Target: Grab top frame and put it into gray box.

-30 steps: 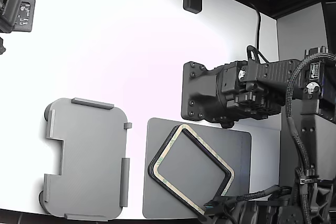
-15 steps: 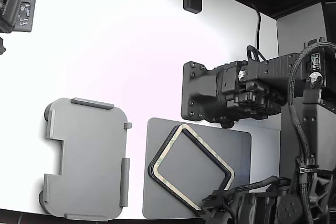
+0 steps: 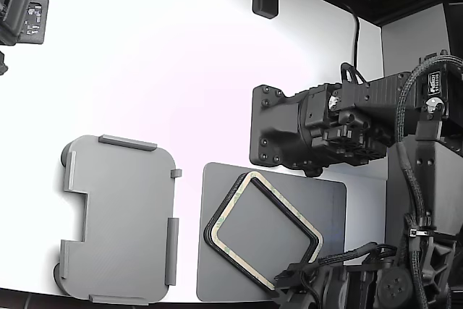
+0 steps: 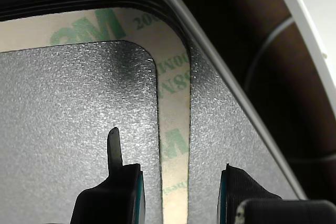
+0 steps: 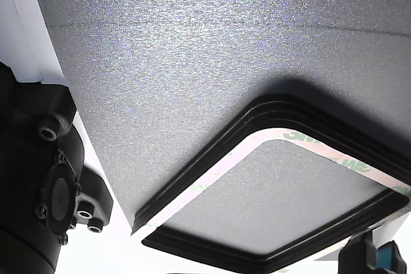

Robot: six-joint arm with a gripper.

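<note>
Your claw [image 4: 178, 192] is sitting spread apart and holding nothing, one finger [image 4: 118, 187] inside the top frame [image 4: 176, 129] and the other outside it, so the beige strip with the green print is running right between them. Whether the fingers are touching the dark gray mat [image 3: 318, 208] is something you can't really tell from the wrist view.

That top frame [image 3: 230, 204] is lying flat on the mat, turned at an angle to it, with a black-edged frame [image 5: 212, 158] stacked under it. The gray box [image 3: 119, 218] is resting on the white worktop [image 3: 181, 70] just beside the mat, on the exterior view's left, not touching it. A second arm [image 3: 311, 128] is hanging over the worktop just past the mat's far edge.
</note>
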